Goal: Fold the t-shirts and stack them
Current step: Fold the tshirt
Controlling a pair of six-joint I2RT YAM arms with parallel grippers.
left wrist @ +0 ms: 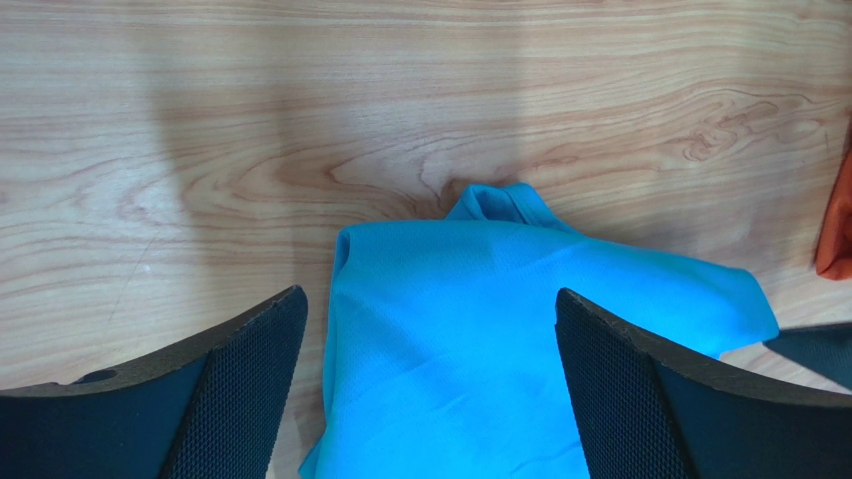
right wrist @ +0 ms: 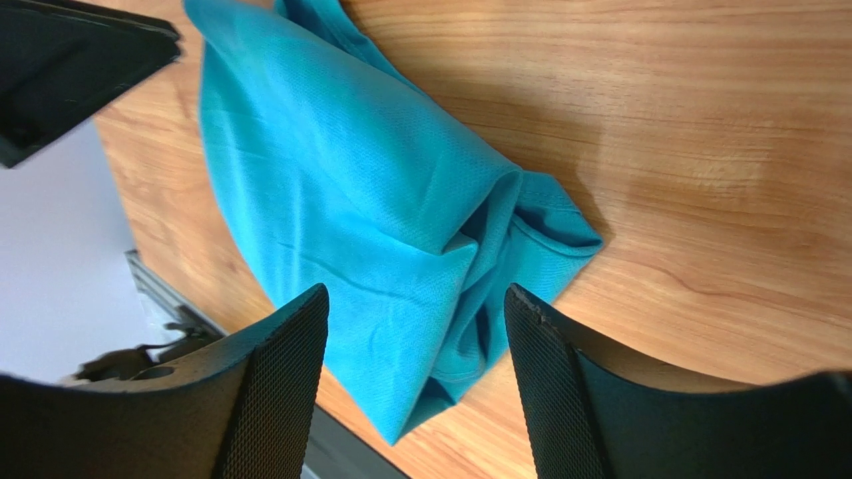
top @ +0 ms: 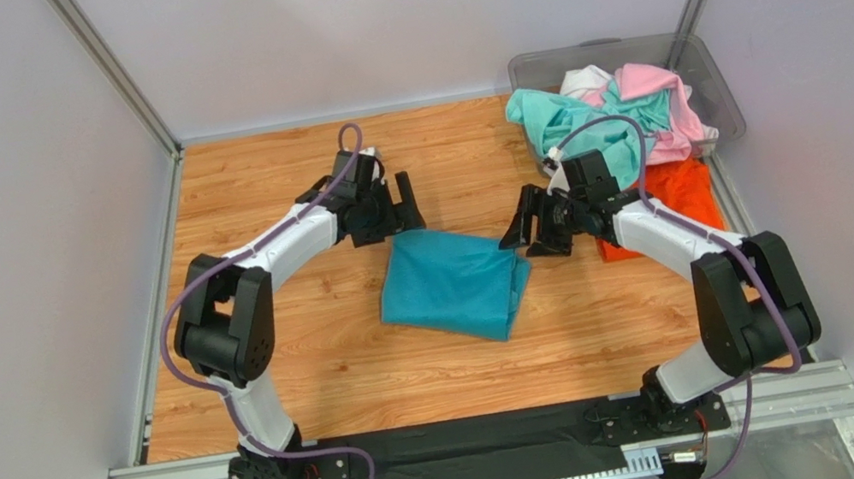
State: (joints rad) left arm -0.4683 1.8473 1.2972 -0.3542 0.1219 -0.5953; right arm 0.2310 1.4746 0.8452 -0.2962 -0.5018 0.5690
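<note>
The teal-blue t-shirt [top: 454, 283] lies folded into a rough rectangle at the middle of the wooden table. It also shows in the left wrist view [left wrist: 510, 329] and in the right wrist view [right wrist: 370, 210]. My left gripper [top: 388, 210] is open and empty just above the shirt's far left corner. My right gripper [top: 536, 228] is open and empty just beside the shirt's right edge. The orange t-shirt [top: 673, 196] lies behind my right arm. The mint-green t-shirt [top: 549, 118], the pink one [top: 660, 103] and the white one [top: 585, 79] are piled at the bin.
A grey translucent plastic bin [top: 711, 75] stands at the back right corner with shirts spilling over its front. Light walls close in the table on three sides. A metal rail [top: 480, 445] runs along the near edge.
</note>
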